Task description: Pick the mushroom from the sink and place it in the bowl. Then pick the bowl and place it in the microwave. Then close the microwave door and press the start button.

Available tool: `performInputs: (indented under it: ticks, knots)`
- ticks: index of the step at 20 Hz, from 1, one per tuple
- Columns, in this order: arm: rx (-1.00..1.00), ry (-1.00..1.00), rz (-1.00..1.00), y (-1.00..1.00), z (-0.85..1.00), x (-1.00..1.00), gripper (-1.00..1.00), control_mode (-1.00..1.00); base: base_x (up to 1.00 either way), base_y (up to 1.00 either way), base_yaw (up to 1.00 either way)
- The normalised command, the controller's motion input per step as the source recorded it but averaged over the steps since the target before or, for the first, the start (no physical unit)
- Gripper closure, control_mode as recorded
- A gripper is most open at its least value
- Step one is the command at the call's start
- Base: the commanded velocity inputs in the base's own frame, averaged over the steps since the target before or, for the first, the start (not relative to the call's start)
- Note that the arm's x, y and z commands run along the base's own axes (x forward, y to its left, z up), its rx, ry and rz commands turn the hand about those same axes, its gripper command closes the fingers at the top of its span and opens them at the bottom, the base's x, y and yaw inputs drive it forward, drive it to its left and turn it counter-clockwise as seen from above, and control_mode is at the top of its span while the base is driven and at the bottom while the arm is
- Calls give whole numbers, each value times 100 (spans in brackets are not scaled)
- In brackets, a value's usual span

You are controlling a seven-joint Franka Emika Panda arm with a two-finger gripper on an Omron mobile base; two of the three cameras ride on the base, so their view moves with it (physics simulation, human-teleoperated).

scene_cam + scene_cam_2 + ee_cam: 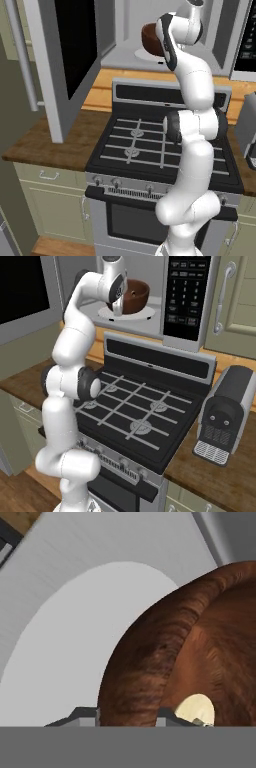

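Note:
The dark reddish-brown bowl (136, 296) (149, 39) sits on the white turntable (60, 652) inside the microwave (186, 301). Inside the bowl (165, 642) lies the pale mushroom (196, 708). My gripper (127, 716) (118, 308) reaches into the microwave and is shut on the bowl's near rim, one finger outside the wall and one inside. The microwave door (70, 50) stands wide open at the left. The dark control strip (182, 286) is at the microwave's right. The sink is out of view.
A black gas stove (135, 406) lies below the microwave, between me and it. A grey coffee machine (225, 411) stands on the wooden counter (55, 140) to the right. A cabinet door with a handle (223, 291) is right of the microwave.

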Motion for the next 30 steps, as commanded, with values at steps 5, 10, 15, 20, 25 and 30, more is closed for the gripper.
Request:
performInputs:
  ticks: [5,10,15,20,25,30]
  knots:
    - [0,0,0,0,-21,20,-100,-100,0,0,0]
    - [0,-8,0,0,-4,-10,-100,-100,0,0,0]
    - [8,-56,0,0,-60,-75,-100,-100,0,0,0]
    - [30,-66,0,10,-100,-100,-100,-100,0,0,0]
    - [29,-66,-1,45,-100,-100,-100,-100,0,0,0]
    - [32,-57,-13,72,-66,-100,-100,-100,0,0,0]
